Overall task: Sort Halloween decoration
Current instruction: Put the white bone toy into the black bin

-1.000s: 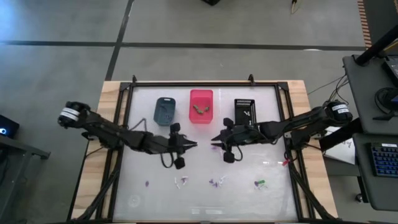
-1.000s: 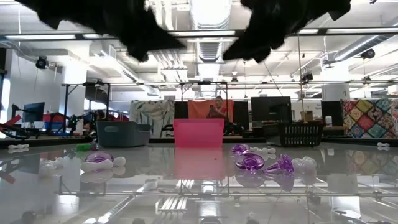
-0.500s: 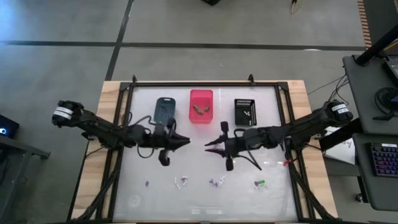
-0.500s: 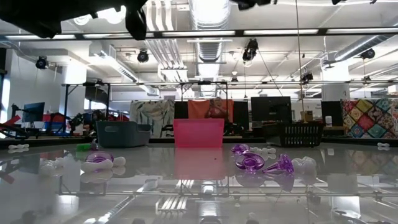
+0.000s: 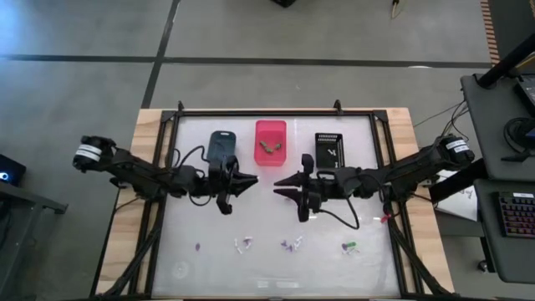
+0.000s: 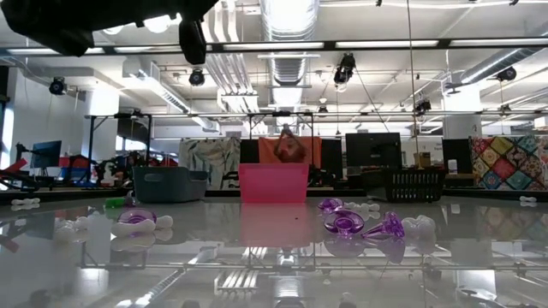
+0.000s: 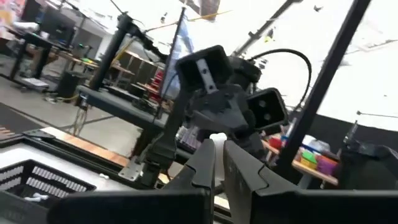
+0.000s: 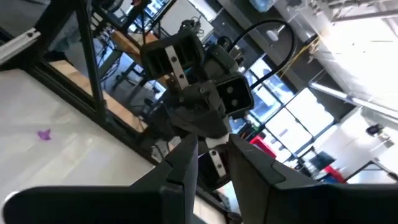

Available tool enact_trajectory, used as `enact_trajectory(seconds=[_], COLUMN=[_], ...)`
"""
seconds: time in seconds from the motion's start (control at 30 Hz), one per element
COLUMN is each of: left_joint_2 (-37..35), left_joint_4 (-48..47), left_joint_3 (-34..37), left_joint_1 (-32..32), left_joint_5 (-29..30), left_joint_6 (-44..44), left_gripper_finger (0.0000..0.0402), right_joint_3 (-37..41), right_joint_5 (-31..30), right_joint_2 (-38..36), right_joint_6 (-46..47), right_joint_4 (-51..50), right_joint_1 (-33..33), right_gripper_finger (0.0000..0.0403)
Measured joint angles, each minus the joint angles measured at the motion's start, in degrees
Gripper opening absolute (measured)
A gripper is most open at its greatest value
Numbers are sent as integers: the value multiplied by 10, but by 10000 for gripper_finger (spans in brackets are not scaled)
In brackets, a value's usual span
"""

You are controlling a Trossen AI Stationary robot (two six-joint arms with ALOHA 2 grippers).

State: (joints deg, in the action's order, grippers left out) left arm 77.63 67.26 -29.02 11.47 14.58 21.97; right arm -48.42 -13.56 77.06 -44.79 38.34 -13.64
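Observation:
Several tiny trinkets lie on the near part of the table: a purple one [image 5: 198, 247], a white one [image 5: 244, 244], a purple cluster [image 5: 291, 244] and a green one [image 5: 349, 247]. In the low view I see a purple ring [image 6: 345, 224], a purple cone [image 6: 385, 227] and white pieces [image 6: 73, 229]. My left gripper [image 5: 252, 179] and right gripper [image 5: 277, 183] hover high over the table's middle. Their tips point at each other, a short way apart. The left fingers stand a narrow gap apart and the right fingers a wider one. The left holds a small white piece; the right holds nothing.
Three bins stand in a row along the far side: blue-grey [image 5: 221, 147], pink [image 5: 270, 142] with something small inside, and black [image 5: 328, 150]. A small red piece [image 5: 384, 219] lies near the right edge. A dark frame rail [image 5: 276, 113] borders the table.
Both grippers have risen from low over the table and shifted slightly toward the far edge. In the low view the arms have lifted almost out of the picture. The left gripper drew back a little toward the table's left. The trinkets have kept still.

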Motion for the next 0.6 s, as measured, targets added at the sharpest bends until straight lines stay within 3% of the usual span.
enact_trajectory(seconds=[0.33,0.6], left_joint_2=[29,39], left_joint_4=[28,26], left_joint_3=[-15,-20], left_joint_1=[-12,-15], left_joint_5=[-1,-1], left_joint_6=[0,4], left_gripper_finger=[1,1], right_joint_3=[0,-1], right_joint_5=[-1,-2], right_joint_2=[0,0], right_joint_6=[-25,-48], right_joint_4=[4,-9], right_joint_1=[9,9], right_gripper_finger=[81,47])
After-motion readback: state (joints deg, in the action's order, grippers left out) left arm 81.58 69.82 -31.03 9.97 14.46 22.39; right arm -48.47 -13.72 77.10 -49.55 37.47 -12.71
